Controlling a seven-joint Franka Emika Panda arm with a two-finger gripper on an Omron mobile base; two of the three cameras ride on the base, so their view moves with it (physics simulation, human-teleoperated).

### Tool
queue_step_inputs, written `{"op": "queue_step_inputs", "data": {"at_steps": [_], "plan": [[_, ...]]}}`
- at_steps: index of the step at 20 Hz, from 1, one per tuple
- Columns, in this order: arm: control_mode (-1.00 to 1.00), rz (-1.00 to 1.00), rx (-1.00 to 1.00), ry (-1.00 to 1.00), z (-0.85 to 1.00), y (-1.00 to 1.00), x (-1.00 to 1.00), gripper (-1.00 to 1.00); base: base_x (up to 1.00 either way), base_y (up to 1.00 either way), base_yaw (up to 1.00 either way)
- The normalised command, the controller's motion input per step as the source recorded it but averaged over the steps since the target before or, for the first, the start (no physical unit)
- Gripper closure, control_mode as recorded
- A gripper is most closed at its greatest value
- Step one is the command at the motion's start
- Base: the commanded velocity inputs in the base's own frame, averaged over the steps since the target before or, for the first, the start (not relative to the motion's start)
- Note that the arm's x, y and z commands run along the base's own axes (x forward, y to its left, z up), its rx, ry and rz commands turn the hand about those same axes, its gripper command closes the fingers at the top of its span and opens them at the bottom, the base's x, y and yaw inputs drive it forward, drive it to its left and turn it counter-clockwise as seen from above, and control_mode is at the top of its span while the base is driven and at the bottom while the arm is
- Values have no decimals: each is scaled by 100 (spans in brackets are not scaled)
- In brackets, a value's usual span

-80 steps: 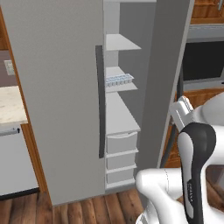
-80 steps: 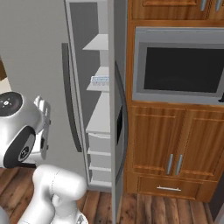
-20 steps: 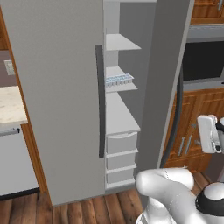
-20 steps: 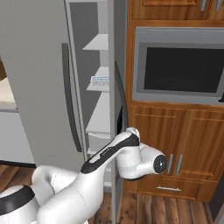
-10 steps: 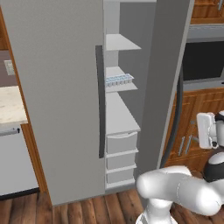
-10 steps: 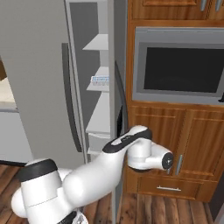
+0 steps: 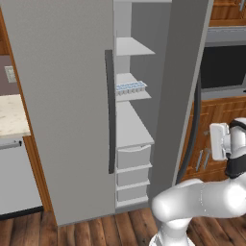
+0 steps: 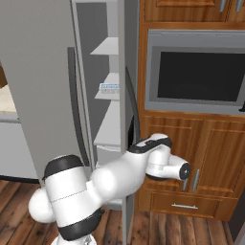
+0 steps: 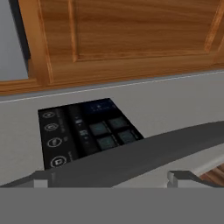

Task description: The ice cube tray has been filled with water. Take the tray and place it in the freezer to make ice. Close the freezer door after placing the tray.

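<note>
The ice cube tray (image 7: 130, 88) rests on a middle white shelf inside the open freezer (image 7: 132, 125), its pale blue water cells showing; the right base view has the ice cube tray (image 8: 109, 87) too. The freezer door (image 7: 185, 72) stands swung out, edge-on to both base cameras. My arm reaches round to its outer side. In the hand view my gripper (image 9: 109, 180) is open and holds nothing. It faces the door's grey front, with the black dispenser panel (image 9: 87, 131) ahead and the dark bar handle (image 9: 144, 155) crossing just beyond the fingertips (image 9: 41, 179).
The plain grey fridge door (image 7: 62, 96) with its dark handle (image 7: 110, 110) stands closed left of the freezer. A built-in oven (image 8: 201, 72) and wooden cabinets (image 8: 210, 158) lie right of the open door. A counter (image 7: 9, 115) sits far left.
My arm has swung from in front of the freezer round to the outer side of its door and edged closer to the handle. The tray has not moved; the gripper stays open.
</note>
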Motion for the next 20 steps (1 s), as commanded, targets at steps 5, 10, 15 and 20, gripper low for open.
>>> {"op": "queue_step_inputs", "data": {"at_steps": [5,10,15,20], "plan": [[-100,4,0,0,-20,1,12,-100,0,0,0],[-100,2,0,0,-28,1,10,-100,0,0,0],[-100,3,0,0,-31,21,16,-100,0,0,0],[-100,3,0,0,-35,32,24,-100,0,0,0]]}}
